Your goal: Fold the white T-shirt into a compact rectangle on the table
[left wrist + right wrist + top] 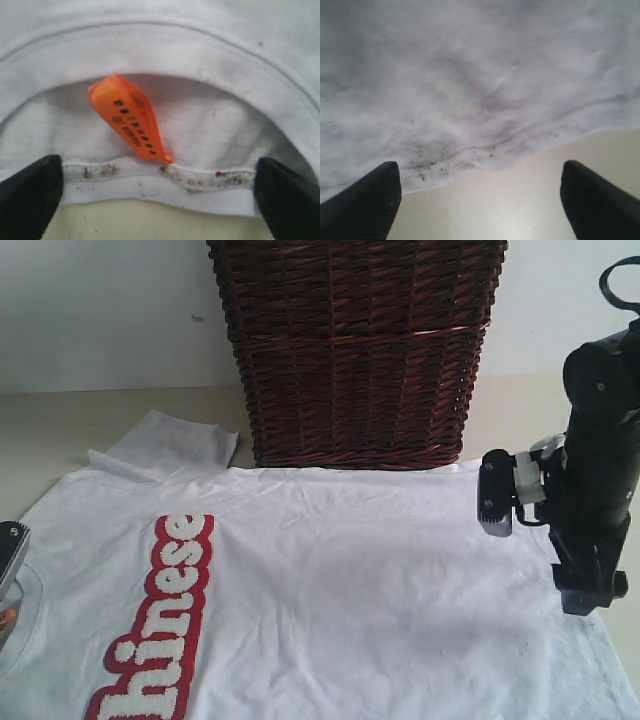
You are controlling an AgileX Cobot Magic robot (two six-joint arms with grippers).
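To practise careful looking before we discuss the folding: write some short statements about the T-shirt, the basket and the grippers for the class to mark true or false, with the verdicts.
1. The white T-shirt lies spread out on the table, not folded up. True.
2. The dark wicker basket stands on the shirt's red patch. False: it stands behind the shirt, away from the patch.
3. An orange tag shows inside the collar. True.
4. The right gripper is shut on the hem. False: its jaws stand open over the shirt's edge.
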